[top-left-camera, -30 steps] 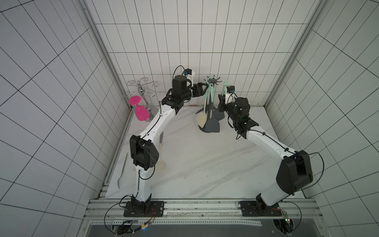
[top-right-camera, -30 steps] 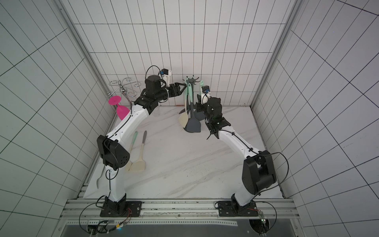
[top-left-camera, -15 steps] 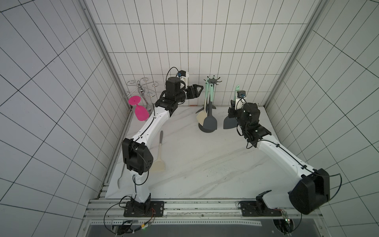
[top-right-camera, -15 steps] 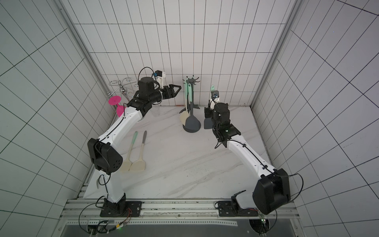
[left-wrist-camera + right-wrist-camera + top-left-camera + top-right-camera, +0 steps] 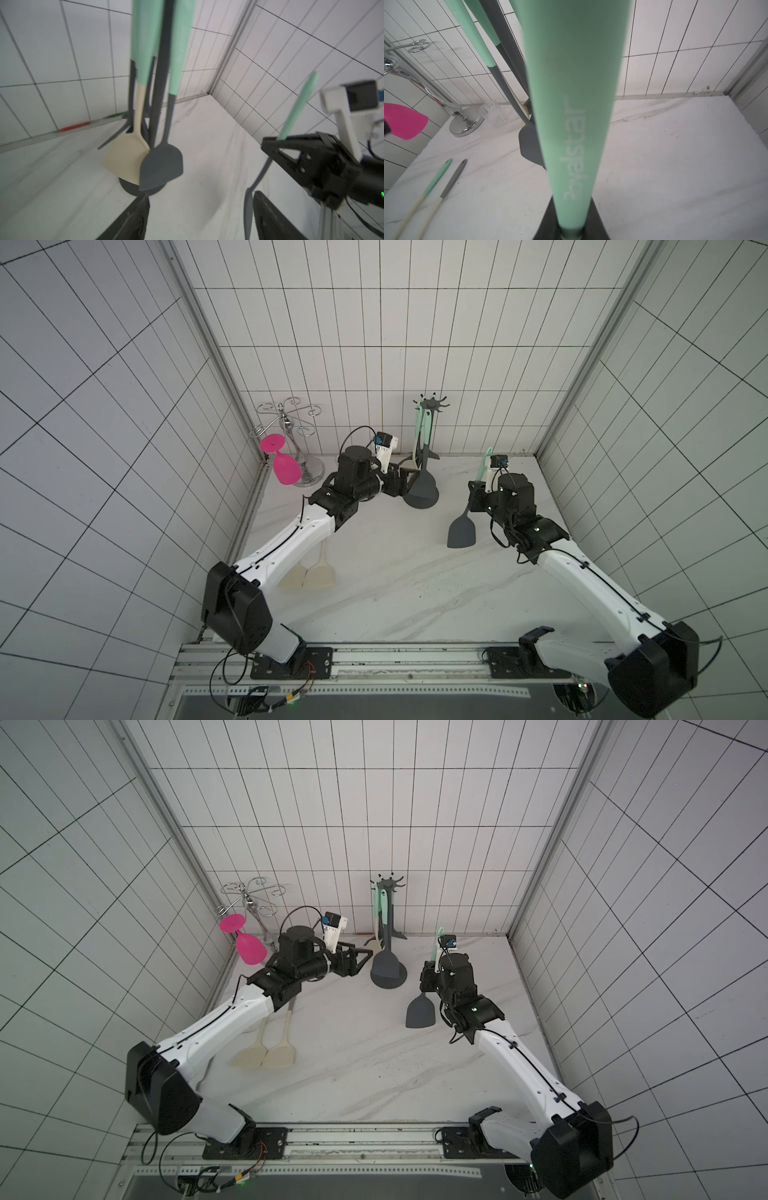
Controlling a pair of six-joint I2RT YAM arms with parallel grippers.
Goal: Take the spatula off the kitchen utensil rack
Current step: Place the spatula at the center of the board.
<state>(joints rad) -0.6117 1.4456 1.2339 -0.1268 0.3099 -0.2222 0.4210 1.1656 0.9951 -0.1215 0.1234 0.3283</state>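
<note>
Pulling clear to the right of tall dark grey hook-crowned kitchen utensil rack (image 5: 426,439), w/ right gripper (image 5: 477,495) clamped tight on mint-handled dark grey flat-bladed spatula (image 5: 461,533). Pressed up against the pole a sec ago, now hanging well apart from it, handle up, blade down over white marble-look tabletop (image 5: 395,572); touching or not, unclear.

Dropping away too w/ left gripper (image 5: 359,961): up at the hook crown a sec ago, now a bit lower, beside the hanging utensils, fingers (image 5: 137,218) spread wide & holding nothing.

Leaving on the hooks a cream-bladed mint-handled spatula (image 5: 124,162) & a 2nd dark grey one (image 5: 162,168). Lying untouched nr left arm, 2 cream spatulas (image 5: 266,1052).

Looking, on this evidence, like removal done, w/ handover to left gripper prob. next.
</note>
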